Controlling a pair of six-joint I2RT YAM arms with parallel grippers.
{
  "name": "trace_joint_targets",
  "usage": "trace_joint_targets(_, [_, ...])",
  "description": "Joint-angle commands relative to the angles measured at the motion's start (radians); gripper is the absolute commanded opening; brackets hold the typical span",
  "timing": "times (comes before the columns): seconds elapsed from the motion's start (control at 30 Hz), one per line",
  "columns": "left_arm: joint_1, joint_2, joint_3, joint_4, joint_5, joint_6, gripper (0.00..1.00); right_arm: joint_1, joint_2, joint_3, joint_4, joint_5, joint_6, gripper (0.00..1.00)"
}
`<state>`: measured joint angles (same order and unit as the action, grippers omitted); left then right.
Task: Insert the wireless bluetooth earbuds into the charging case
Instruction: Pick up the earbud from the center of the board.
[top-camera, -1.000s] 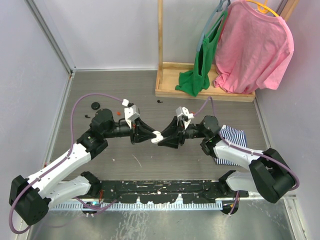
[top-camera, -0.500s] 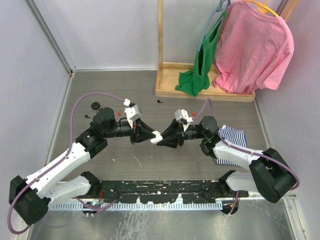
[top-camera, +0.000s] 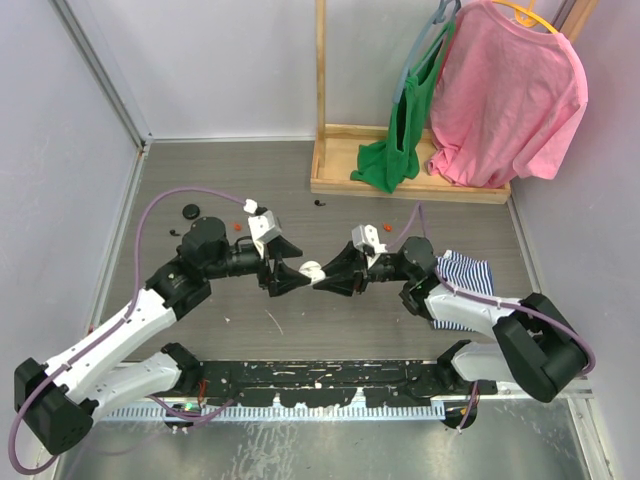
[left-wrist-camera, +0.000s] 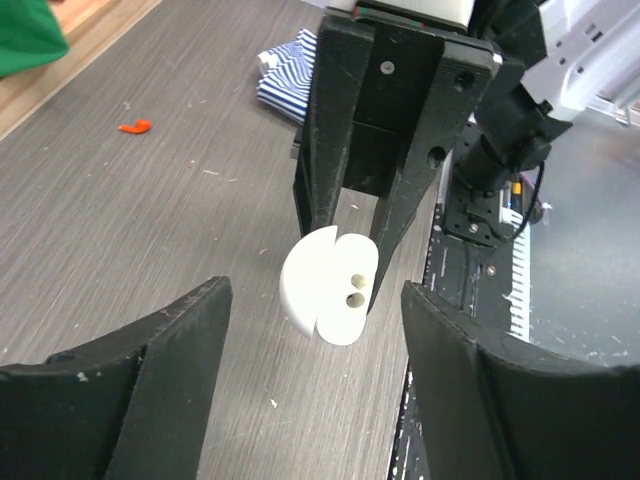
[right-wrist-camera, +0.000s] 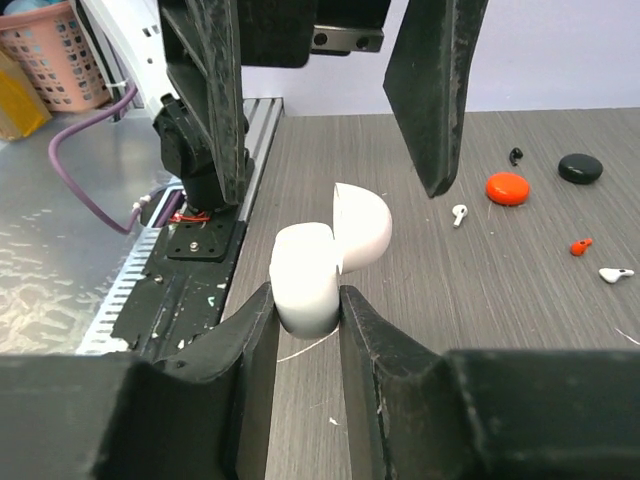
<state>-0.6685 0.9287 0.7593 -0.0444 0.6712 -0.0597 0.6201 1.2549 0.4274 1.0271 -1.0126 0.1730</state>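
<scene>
White case (left-wrist-camera: 330, 285) (hinged open) is sitting pinched in the right gripper (right-wrist-camera: 303, 300); left gripper (left-wrist-camera: 312, 300) is hanging wide open facing it; earbuds (right-wrist-camera: 459, 213) are lying loose on table (right-wrist-camera: 500, 325).

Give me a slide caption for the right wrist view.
Right gripper clamps the open white charging case, left gripper open just beyond it.

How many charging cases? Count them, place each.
3: white open case in the right gripper; red case and black case on the table beyond. Others may be hidden.
</scene>
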Motion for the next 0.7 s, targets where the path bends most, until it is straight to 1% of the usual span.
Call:
trace_joint_targets(0.0, [-0.003, -0.054, 0.039, -0.017, -0.133, -0.021, 0.74, 0.004, 0.016, -0.023, 0.131, 0.055, -0.048, 0.12])
trace_joint_targets(0.2, [-0.005, -0.079, 0.036, -0.077, -0.435, -0.1, 0.84, 0.005, 0.016, -0.09, 0.211, 0.131, -0.092, 0.12])
trace_joint_targets(0.23, [-0.005, -0.077, 0.039, -0.092, -0.485, -0.117, 0.86, 0.004, 0.018, -0.101, 0.225, 0.14, -0.092, 0.12])
trace_joint_targets(0.27, [-0.004, -0.072, 0.044, -0.115, -0.566, -0.136, 0.91, 0.005, 0.018, -0.11, 0.238, 0.151, -0.093, 0.12])
trace_joint_targets(0.3, [-0.004, -0.063, 0.05, -0.136, -0.633, -0.157, 0.94, 0.006, 0.019, -0.119, 0.249, 0.162, -0.095, 0.12])
trace_joint_targets(0.4, [-0.002, -0.028, 0.068, -0.195, -0.791, -0.203, 0.96, 0.004, 0.015, -0.146, 0.262, 0.199, -0.105, 0.12])
trace_joint_targets(0.47, [0.007, -0.002, 0.077, -0.232, -0.865, -0.244, 0.96, 0.005, 0.007, -0.161, 0.264, 0.223, -0.115, 0.12])
trace_joint_targets(0.67, [0.044, 0.075, 0.081, -0.333, -0.998, -0.375, 0.99, 0.005, 0.013, -0.182, 0.273, 0.269, -0.131, 0.12])
